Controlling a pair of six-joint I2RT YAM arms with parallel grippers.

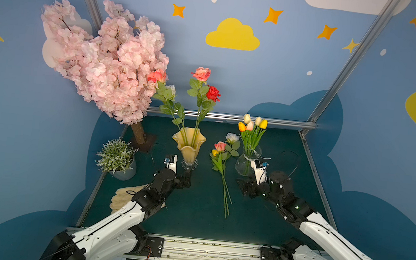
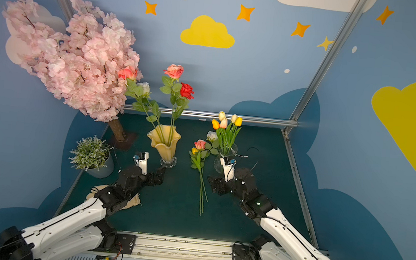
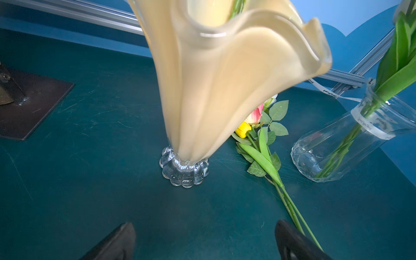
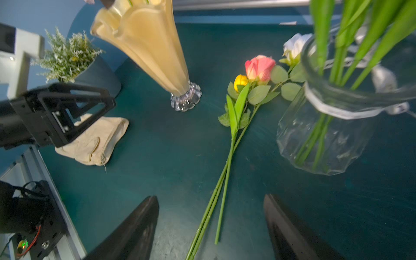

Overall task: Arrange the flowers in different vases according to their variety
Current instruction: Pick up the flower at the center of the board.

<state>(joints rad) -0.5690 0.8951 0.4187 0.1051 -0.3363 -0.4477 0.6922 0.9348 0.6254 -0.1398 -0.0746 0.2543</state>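
An amber fluted vase [image 1: 188, 144] [image 3: 213, 90] holds several roses [image 1: 202, 74] on long stems. To its right a clear glass vase [image 1: 246, 163] [image 4: 326, 139] holds several tulips [image 1: 253, 126]. Between the vases a pink rose [image 4: 260, 66], a white rose [image 4: 296, 45] and a yellow tulip [image 4: 240, 81] lie on the green table, stems toward the front. My left gripper [image 1: 187, 178] [image 3: 204, 227] is open and empty, just in front of the amber vase's glass foot. My right gripper [image 1: 244, 188] [image 4: 211, 199] is open above the lying stems [image 4: 222, 180], not touching them.
A pink blossom tree [image 1: 104, 60] on a metal base stands at the back left, with a small potted plant [image 1: 117, 157] in front of it. A beige cloth [image 1: 122, 199] lies under the left arm. An aluminium rail [image 1: 229, 117] bounds the table's far edge.
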